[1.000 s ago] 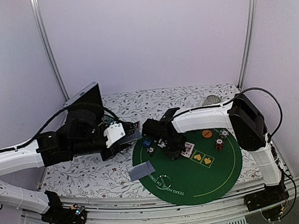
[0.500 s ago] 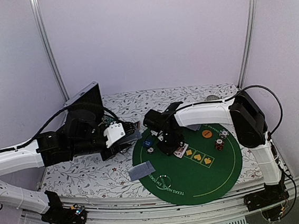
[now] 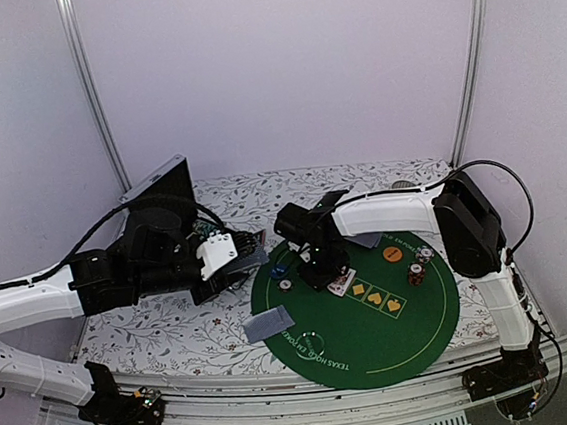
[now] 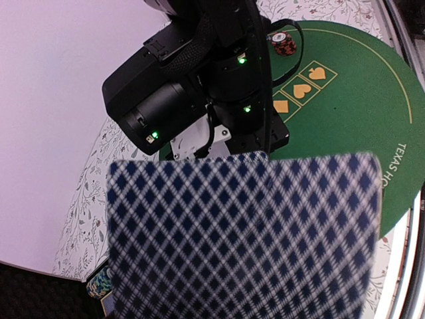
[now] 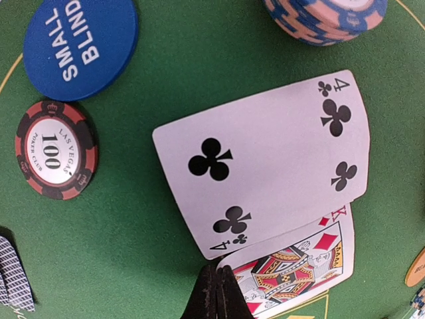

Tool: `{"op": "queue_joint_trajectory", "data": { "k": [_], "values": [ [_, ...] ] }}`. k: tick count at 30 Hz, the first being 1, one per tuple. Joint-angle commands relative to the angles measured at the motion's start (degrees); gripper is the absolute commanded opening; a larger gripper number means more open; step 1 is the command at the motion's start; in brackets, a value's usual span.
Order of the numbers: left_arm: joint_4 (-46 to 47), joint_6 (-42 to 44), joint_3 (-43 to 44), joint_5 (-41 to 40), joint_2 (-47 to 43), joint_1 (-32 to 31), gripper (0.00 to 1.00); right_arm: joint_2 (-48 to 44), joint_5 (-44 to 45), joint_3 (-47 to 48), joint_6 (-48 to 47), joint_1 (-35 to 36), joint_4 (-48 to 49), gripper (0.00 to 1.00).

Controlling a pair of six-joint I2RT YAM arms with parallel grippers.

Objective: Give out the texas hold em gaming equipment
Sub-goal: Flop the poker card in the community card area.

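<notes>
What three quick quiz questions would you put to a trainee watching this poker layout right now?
1. Which card lies partly over the king of diamonds?
2. True or false: the right gripper stands wide open above the cards.
3. The blue disc on the green mat reads: A) Small Blind, B) Big Blind, C) Dealer.

Key:
1. The four of clubs, face up.
2. False: its jaws are shut, tips at the king's edge.
3. A.
</notes>
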Motion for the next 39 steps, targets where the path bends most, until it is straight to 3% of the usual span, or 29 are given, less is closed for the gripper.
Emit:
{"op": "queue_joint_trajectory", "data": {
  "k": [1, 15, 39],
  "values": [
    [1.1, 0.3, -0.4, -0.2, -0.6, 0.6, 0.43, 0.8, 1.1, 0.9, 2.2, -0.2, -1.9, 0.02],
    [1.0, 0.3, -0.4, 0.0, -0.8, 0.6, 0.42, -2.1, 0.5, -2.3, 4.7, -0.3, -2.4, 0.02],
    [1.1, 0.3, -0.4, -0.1, -0.8, 0.6, 0.42, 1.1, -2.9, 1.8, 2.3, -1.6, 1.2, 0.02]
  ]
}}
